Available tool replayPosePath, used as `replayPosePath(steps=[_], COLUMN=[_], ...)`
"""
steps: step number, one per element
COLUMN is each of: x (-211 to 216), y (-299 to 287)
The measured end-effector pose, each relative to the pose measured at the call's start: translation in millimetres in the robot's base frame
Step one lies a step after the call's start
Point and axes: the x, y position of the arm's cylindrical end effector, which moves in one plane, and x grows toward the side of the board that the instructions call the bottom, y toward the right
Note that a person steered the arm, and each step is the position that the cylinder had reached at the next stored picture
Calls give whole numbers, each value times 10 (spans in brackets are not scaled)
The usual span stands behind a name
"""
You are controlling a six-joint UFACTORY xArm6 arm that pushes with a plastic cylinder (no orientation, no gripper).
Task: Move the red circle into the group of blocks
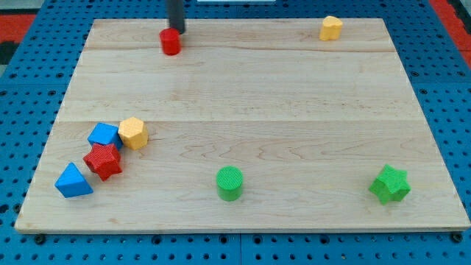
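Observation:
The red circle (171,42) is a small red cylinder near the top edge of the wooden board (250,96), left of centre. My tip (177,32) is at its upper right side, touching or almost touching it. The group of blocks lies at the lower left: a yellow hexagon (133,133), a blue block (104,135), a red star (103,161) and a blue triangle (73,181).
A yellow block (331,28) sits at the top right. A green circle (229,183) stands near the bottom centre. A green star (389,184) lies at the bottom right. Blue pegboard surrounds the board.

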Motion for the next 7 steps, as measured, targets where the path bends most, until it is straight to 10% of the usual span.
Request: replayPosePath(steps=[2, 7], x=[1039, 2098], y=[-213, 38])
